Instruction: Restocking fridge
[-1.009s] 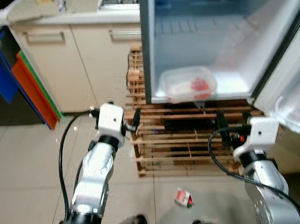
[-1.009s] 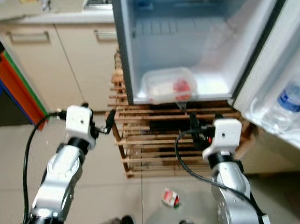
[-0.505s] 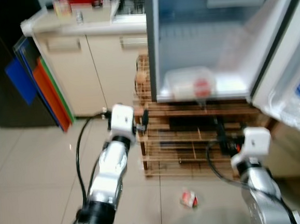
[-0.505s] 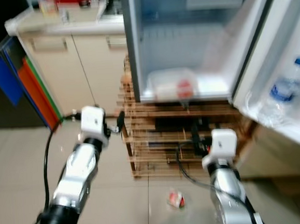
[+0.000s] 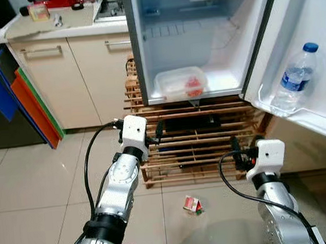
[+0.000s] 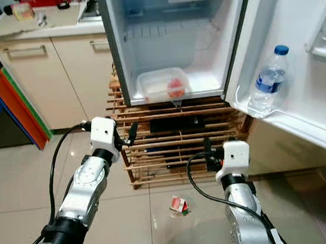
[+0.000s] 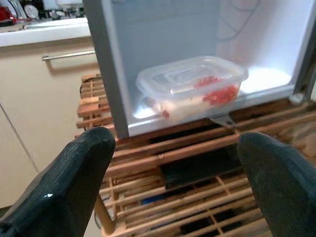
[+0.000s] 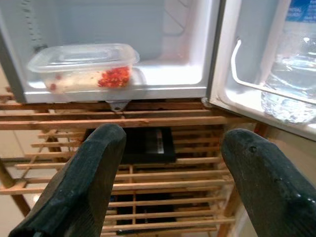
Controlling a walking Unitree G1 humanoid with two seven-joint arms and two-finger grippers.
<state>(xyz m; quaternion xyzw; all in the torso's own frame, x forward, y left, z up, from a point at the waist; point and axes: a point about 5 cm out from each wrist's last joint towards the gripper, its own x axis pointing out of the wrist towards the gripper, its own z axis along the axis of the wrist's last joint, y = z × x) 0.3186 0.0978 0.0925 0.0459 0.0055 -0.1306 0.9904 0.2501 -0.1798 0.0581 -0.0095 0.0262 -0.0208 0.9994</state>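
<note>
The fridge (image 5: pixel 137 56) stands open on a wooden slatted rack (image 5: pixel 202 148). On its bottom shelf lies a clear lidded container (image 5: pixel 180 84) with red and pale food inside. A water bottle (image 5: pixel 295 80) with a blue cap stands in the door shelf (image 5: pixel 315 115). My left gripper (image 7: pixel 175 140) is open and empty, held low before the rack, short of the container (image 7: pixel 192 89). My right gripper (image 8: pixel 173 138) is also open and empty, in front of the rack below the door, well clear of the bottle (image 8: pixel 296 74).
A small red and white carton (image 5: pixel 192 204) lies on the tiled floor between my arms. Beige cabinets (image 5: pixel 63 79) with a cluttered counter stand left of the fridge. Blue, orange and green boards (image 5: pixel 20 99) lean at the far left.
The camera has pulled back and swung right, so more of the fridge door and the whole bottle now show. Both arms stay held out in front, open and empty.
</note>
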